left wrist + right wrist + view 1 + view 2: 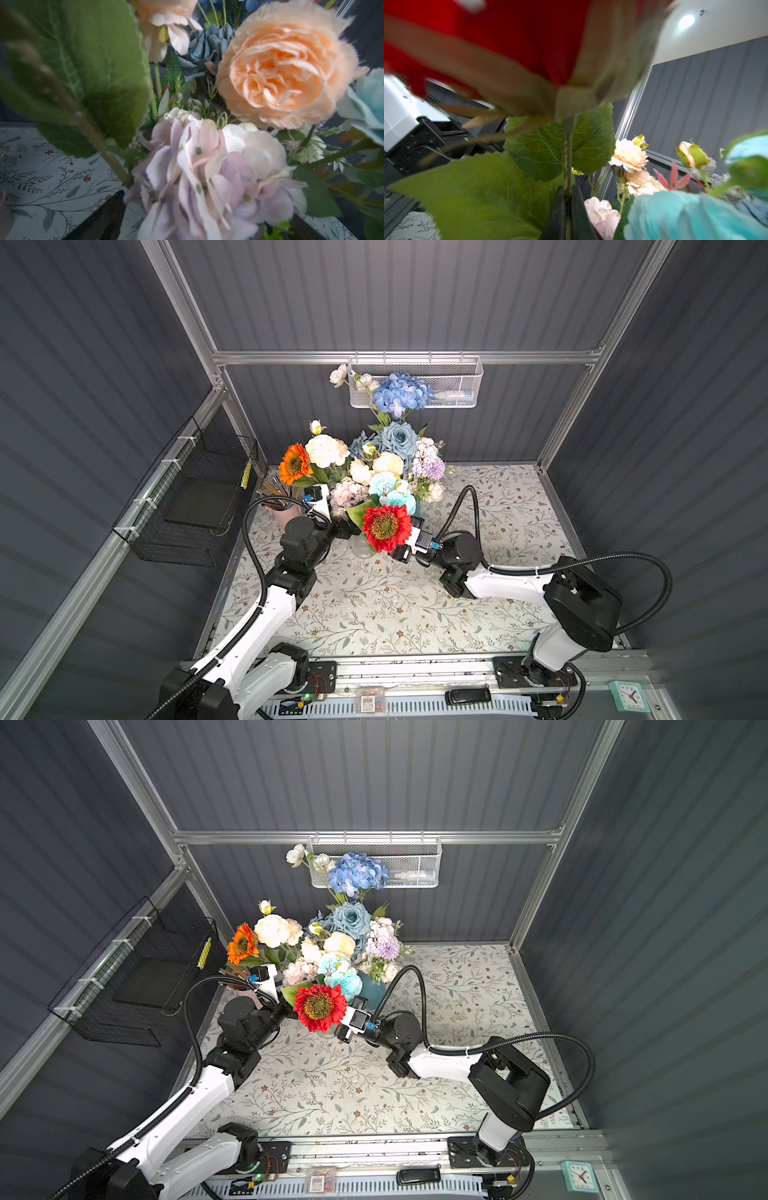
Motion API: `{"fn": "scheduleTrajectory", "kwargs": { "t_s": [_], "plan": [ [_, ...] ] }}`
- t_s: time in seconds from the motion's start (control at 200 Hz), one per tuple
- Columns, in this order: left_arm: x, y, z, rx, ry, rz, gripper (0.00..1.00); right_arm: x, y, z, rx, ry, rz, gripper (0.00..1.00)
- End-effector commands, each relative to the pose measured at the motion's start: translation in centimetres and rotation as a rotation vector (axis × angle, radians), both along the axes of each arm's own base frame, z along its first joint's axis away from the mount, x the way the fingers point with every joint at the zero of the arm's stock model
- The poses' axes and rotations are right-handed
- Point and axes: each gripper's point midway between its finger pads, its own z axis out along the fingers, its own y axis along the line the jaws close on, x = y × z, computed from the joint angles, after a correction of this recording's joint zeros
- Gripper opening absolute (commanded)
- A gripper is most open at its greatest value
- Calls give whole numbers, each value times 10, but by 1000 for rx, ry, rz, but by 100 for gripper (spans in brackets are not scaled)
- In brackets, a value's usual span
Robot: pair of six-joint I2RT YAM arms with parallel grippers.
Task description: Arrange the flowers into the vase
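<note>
Table (415, 614), right claw (568, 192) on red sunflower (386, 526)

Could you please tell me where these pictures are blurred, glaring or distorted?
Right wrist view: the red sunflower is a close blur, a ceiling lamp glares. Left wrist view: the near leaf is soft, the lilac bloom smeared. Both top views: sharp, evenly lit.

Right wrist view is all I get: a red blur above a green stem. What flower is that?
Observer: A red sunflower, dark in the middle, its face turned up.
Operator: Is anything underneath it?
Observer: In a top view a clear glass jar peeks out from under its petals.
Operator: And the other arm?
Observer: The left gripper is open, with a pale lilac bloom between its fingers.
</note>
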Motion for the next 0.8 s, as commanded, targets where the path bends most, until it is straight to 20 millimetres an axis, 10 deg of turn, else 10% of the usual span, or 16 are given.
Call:
{"fn": "scheduleTrajectory", "kwargs": {
  "t_s": [0.0,0.315,0.795],
  "plan": [
    [4,4,17,26,-35,27,100,-5,-4,22,48,-88,-14,0],
    [6,3,28,38,-53,26,100,1,4,18,34,-134,-34,0],
    [7,3,28,39,-47,28,100,48,8,-39,-20,114,-97,0]
  ]
}}
